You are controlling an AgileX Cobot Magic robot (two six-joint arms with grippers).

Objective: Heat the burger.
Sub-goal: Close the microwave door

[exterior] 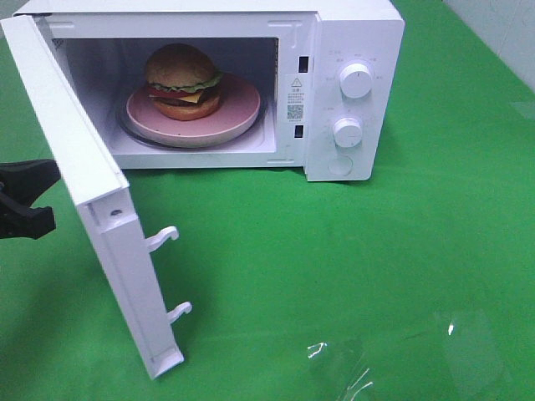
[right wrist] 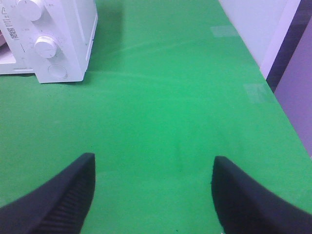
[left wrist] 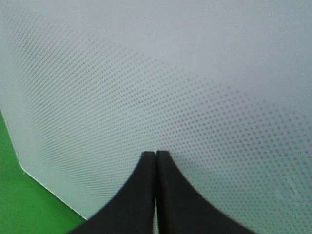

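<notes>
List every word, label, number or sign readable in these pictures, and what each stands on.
Sticker on the front frame of the microwave: a warning triangle and a QR code show; the print is too small to read.
Markings around the upper knob and lower knob: too faint to read.
No other text is visible.

You found the burger (exterior: 184, 82) upright and whole; its glossy golden-brown top bun sat over green lettuce, red tomato, yellow cheese and a dark patty, with the lower bun beneath; it rested on the pink plate (exterior: 238, 113), narrower than the plate and toward the plate's rear left; both stood inside the white microwave (exterior: 355, 42), whose door (exterior: 92, 200) stood open.
</notes>
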